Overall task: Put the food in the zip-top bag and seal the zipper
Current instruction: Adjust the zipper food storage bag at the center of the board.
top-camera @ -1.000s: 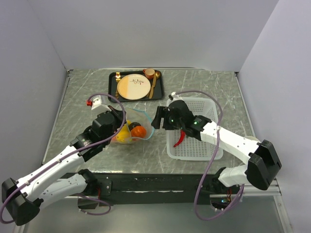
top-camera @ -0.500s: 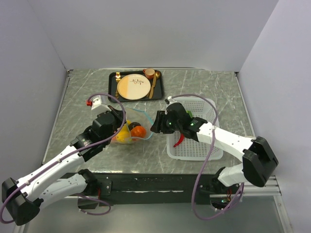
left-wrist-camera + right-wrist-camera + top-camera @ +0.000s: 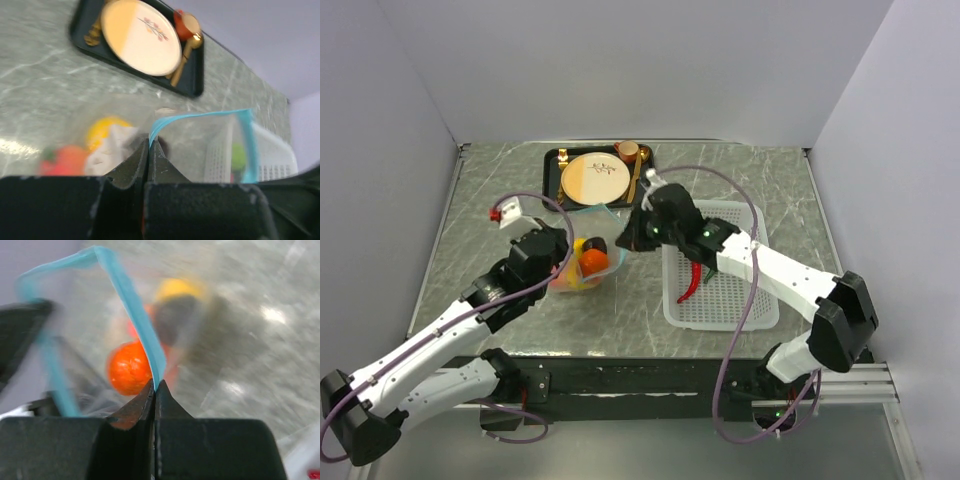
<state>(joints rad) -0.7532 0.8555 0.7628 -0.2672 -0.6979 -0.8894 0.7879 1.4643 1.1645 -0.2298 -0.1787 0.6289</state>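
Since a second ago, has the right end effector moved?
Yes. The right end effector has shifted left, away from the white basket and toward the black tray, and now pinches the blue zipper.

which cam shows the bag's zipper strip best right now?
Left wrist: the zipper runs from the left hand's pinch across the open mouth and down the far side. Right wrist shows one close stretch entering the right hand, the rest blurred. Top external shows only a faint sliver.
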